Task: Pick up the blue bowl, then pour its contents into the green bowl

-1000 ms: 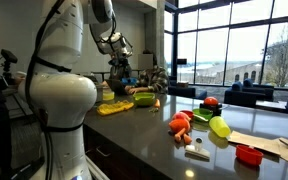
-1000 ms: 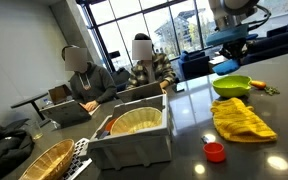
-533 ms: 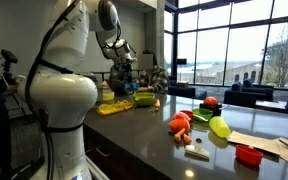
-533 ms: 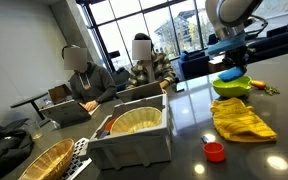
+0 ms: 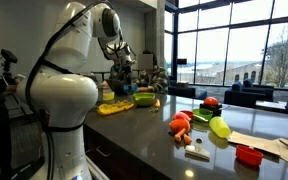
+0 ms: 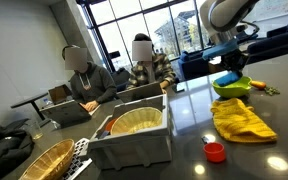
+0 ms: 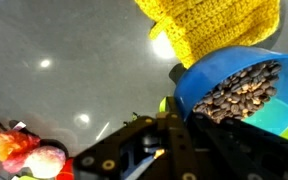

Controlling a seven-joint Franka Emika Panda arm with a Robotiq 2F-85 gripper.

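My gripper (image 7: 182,112) is shut on the rim of the blue bowl (image 7: 219,72), which holds brown beans (image 7: 242,90). The bowl hangs tilted just above the green bowl (image 7: 286,118), whose rim shows under it at the lower right. In one exterior view the gripper (image 6: 230,62) (image 5: 123,74) holds the blue bowl (image 6: 230,77) right over the green bowl (image 6: 231,88) (image 5: 143,99). I cannot tell whether beans are falling.
A yellow knitted cloth (image 6: 242,119) (image 7: 219,25) lies next to the green bowl. A small red dish (image 6: 214,151) and a grey bin with a basket (image 6: 134,135) stand nearer. Red-orange toys (image 5: 181,125) and a yellow-green cup (image 5: 219,127) lie farther along the counter. People sit behind it.
The gripper has lowered the blue bowl closer to the green bowl and tilted it a little more. The arm's upper part has swung slightly.
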